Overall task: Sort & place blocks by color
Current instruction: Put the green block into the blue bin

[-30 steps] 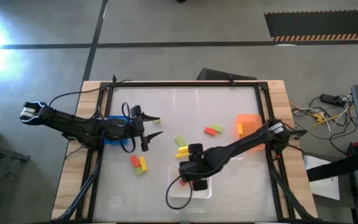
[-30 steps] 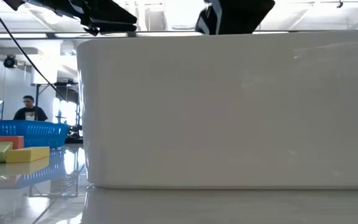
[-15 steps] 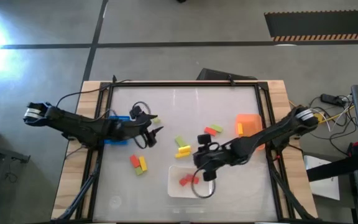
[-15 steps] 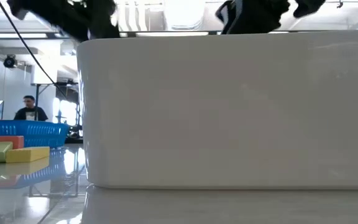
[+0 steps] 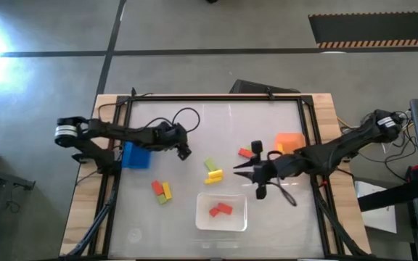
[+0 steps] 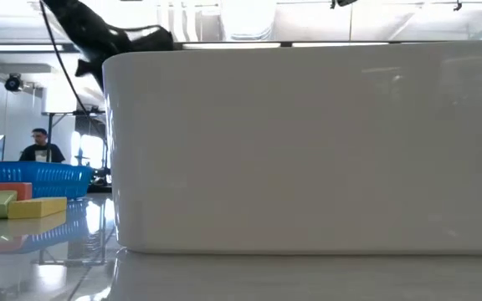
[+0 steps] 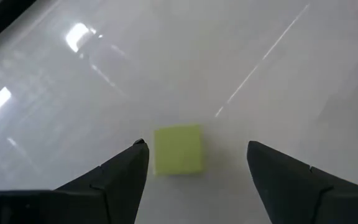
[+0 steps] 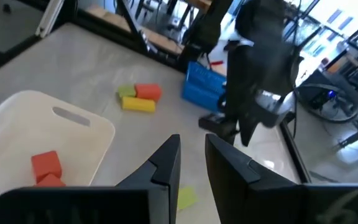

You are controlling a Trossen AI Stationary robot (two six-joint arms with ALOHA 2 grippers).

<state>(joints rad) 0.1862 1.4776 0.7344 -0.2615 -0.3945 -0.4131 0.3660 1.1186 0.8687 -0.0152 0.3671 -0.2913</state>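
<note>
- The white glossy table top (image 5: 267,123) sits in a dark frame on a wooden bench, on a grey concrete floor crossed by dark lines; a hazard-striped mat (image 5: 374,30) lies at 1 o'clock.
- From table height the room behind shows bright windows and a seated person (image 6: 38,146) far off at 9 o'clock.
- The white tray (image 5: 203,216) lies at 6 o'clock of the table, with two red blocks (image 5: 220,210) inside.
- The blue bin (image 5: 136,156) stands at 9 o'clock, the orange bin (image 5: 290,143) at 3 o'clock.
- Loose blocks: a red, yellow and green cluster (image 5: 162,191) at 7 o'clock, one green and two yellow blocks (image 5: 212,170) near the centre, and a red and green pair (image 5: 248,152) just beside the orange bin.
- The left gripper (image 5: 183,151) hangs beside the blue bin, its fingers spread wide and empty, over a light green block (image 7: 178,149) lying between them.
- The right gripper (image 5: 245,171) hovers between the centre blocks and the orange bin, fingers nearly closed with a narrow gap, holding nothing.
</note>
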